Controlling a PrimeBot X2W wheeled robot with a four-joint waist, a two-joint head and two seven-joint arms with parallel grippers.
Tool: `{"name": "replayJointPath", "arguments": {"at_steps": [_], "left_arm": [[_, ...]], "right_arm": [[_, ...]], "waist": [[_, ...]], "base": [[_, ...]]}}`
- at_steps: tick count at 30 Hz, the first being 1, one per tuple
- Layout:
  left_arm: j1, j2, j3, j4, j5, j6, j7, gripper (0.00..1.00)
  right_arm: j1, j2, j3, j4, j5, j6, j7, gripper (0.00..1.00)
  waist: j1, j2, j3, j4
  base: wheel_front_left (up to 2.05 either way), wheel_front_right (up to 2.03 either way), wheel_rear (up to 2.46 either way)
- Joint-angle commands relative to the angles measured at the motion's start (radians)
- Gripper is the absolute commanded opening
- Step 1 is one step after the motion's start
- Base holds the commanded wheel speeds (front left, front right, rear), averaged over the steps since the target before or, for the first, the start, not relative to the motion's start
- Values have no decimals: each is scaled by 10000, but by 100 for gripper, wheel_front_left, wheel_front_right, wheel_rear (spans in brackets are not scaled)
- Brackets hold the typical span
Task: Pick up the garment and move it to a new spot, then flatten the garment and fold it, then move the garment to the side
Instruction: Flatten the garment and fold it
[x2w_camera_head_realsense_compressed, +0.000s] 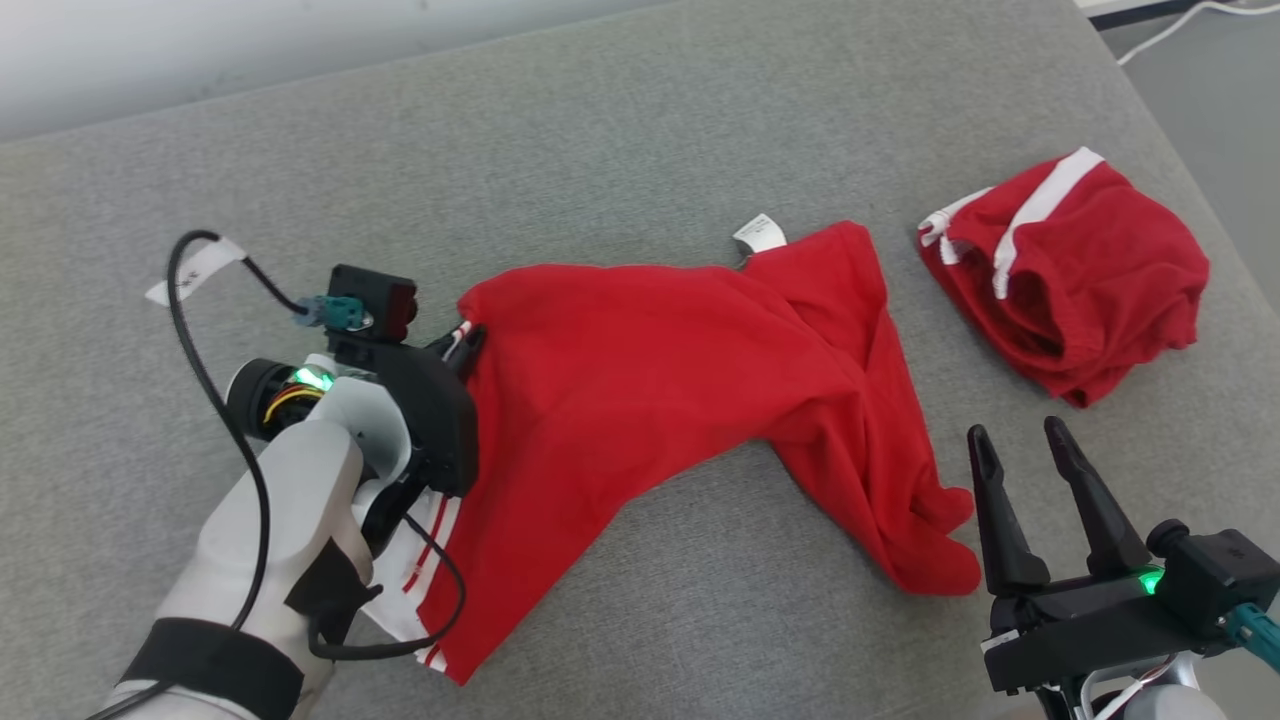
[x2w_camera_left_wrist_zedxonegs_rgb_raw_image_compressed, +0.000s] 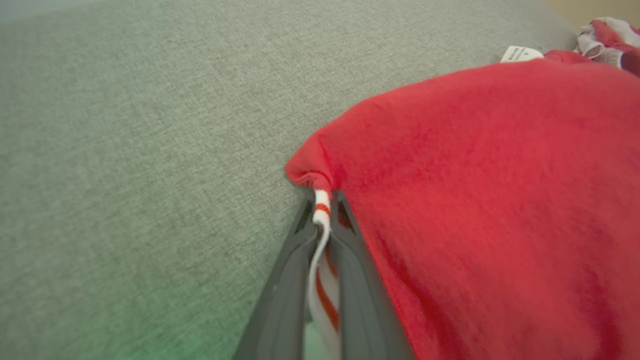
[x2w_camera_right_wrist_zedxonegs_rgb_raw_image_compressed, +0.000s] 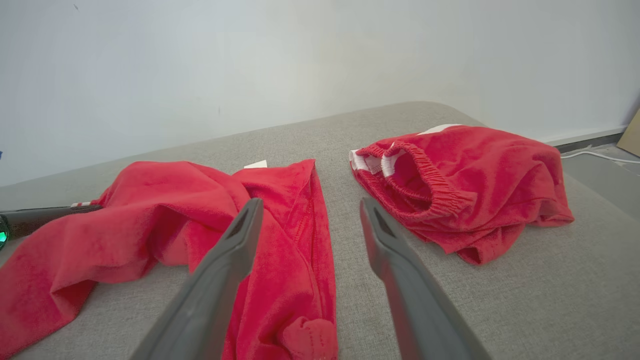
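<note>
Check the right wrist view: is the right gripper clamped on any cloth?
No, the right gripper is open, its fingers bare and apart, and the spread red garment is not pinched between them.

Grey cushion (x2w_camera_head_realsense_compressed: 640, 120) bare along far side; narrow gap between spread garment (x2w_camera_head_realsense_compressed: 640, 370) and bunched garment (x2w_camera_head_realsense_compressed: 1080, 270).

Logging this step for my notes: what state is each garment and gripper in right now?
Long red cloth garment: partly spread, rumpled, striped hem pinched.
Red white-trimmed cloth garment: bunched, lying apart.
Left gripper: shut on that striped hem.
Right gripper: open, empty.
</note>
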Motion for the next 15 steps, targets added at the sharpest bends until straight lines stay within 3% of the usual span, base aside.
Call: {"name": "replayJointPath", "arguments": {"at_steps": [1, 5, 15], "left_arm": [[-36, 59, -63, -18, -115, -59, -57, 0], [-340, 454, -132, -491, 54, -79, -444, 0], [-1580, 1777, 166, -2303, 706, 477, -1062, 0]], "right_arm": [[-61, 23, -72, 10, -24, -5, -63, 100], [-37, 61, -188, -30, -87, -3, -47, 100], [-88, 44, -204, -86, -44, -5, 70, 100]], "waist": [[-2, -1, -18, 127], [-2, -1, -91, 337], [-2, -1, -327, 767]], "base": [[0, 0, 0], [0, 0, 0], [0, 0, 0]]}}
